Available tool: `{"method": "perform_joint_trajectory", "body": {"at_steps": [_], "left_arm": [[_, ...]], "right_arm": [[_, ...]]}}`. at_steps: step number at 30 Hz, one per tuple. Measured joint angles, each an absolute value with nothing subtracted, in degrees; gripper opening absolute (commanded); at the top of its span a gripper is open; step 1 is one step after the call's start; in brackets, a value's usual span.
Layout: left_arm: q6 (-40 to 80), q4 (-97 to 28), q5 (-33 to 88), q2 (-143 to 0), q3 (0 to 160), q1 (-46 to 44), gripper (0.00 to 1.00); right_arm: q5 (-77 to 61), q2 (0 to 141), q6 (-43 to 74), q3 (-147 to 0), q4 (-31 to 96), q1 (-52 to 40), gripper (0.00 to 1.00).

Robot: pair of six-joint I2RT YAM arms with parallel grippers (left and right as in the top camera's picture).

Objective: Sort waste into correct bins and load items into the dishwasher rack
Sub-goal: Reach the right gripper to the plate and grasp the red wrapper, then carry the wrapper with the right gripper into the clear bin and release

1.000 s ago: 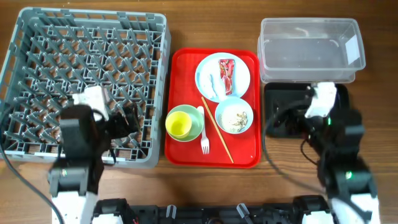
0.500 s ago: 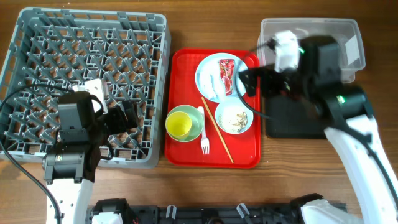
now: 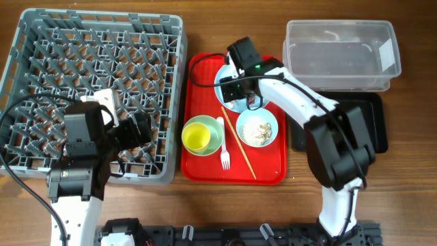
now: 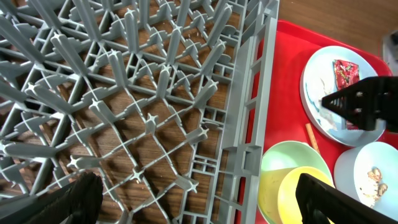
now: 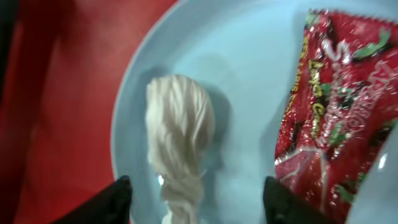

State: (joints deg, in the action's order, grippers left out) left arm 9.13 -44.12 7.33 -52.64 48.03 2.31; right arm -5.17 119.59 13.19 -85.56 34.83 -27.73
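Right gripper has swung onto plate, jaws wide astride white scrap.

Right arm stretched out to the plate in the middle, bent at the elbow, right gripper pointing down, its two fingers apart, left arm tucked in close, left gripper spread wide
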Motion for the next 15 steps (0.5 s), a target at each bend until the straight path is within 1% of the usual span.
{"method": "perform_joint_trajectory", "body": {"at_steps": [1,2,4,8,11,13,14,15], "left_arm": [[9.13,-44.14,7.33,-52.64,48.03,2.31,1.0],[9.13,-44.14,7.33,-52.64,48.03,2.31,1.0],[9.13,-44.14,7.33,-52.64,48.03,2.31,1.0],[9.15,-44.14,7.33,-52.64,48.03,2.31,1.0],[9.13,-44.14,7.33,-52.64,48.03,2.31,1.0],[9.15,-44.14,7.35,-52.64,48.03,2.31,1.0],[9.13,-44.14,7.33,-52.64,48.03,2.31,1.0],[9.15,-44.14,7.33,-52.64,48.03,2.31,1.0]], "right_arm": [[-5.1,120.44,13.8,-85.56,34.7,-27.73,0.45],[-5.02,121.58,14.24,-85.56,34.63,-27.73,0.25],[-4.89,121.78,14.87,-85.89,34.57,-27.73,0.05],[-4.89,120.97,16.93,-85.89,35.29,-27.64,0.04],[-3.99,113.71,17.15,-85.89,35.73,-26.33,0.04],[-0.91,103.77,17.37,-86.7,35.94,-21.58,0.04],[0.64,100.68,17.65,-87.55,36.62,-18.59,0.06],[1.87,99.0,17.85,-87.9,37.39,-15.84,0.12]]}}
